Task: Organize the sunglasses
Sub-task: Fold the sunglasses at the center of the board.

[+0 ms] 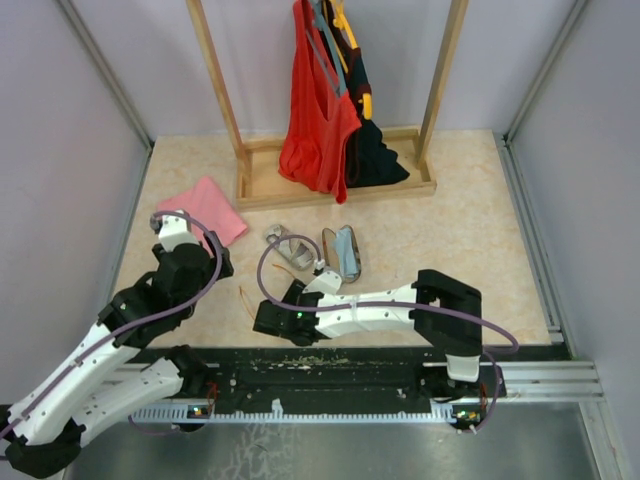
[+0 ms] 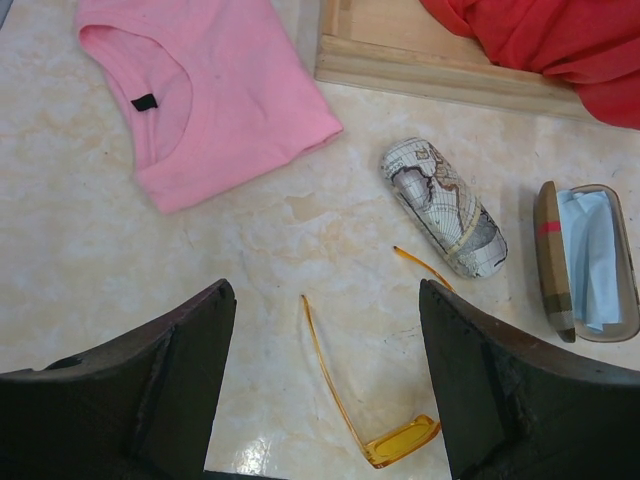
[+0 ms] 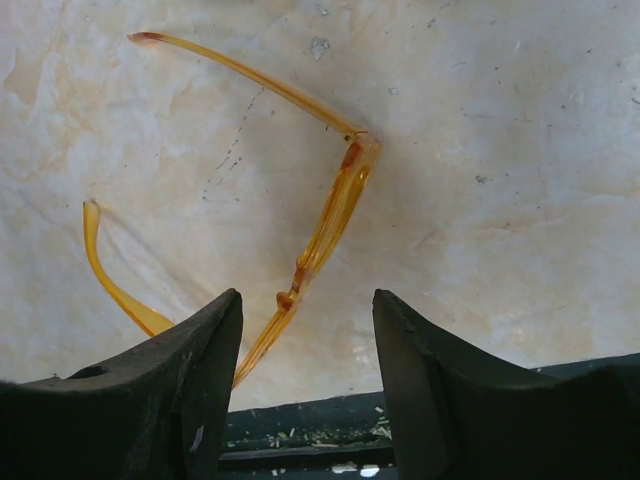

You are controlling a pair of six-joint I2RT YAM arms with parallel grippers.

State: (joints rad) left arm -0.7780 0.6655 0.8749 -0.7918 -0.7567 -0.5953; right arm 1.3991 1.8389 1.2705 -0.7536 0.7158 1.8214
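Right fingers (image 3: 190, 400) apart, straddling sunglasses (image 3: 335, 205) frame near table (image 3: 520, 180) edge; left fingers (image 2: 150, 390) apart, empty.

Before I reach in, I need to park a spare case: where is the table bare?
Bare: the table right of the open case, between the rack base and the right arm. Crowded: the centre, where map-print case, open case and sunglasses cluster.

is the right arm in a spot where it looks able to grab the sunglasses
Probably yes. The right gripper hangs just over the sunglasses with its jaws open, the front of the frame running into the gap between them, and nothing blocks the way down.
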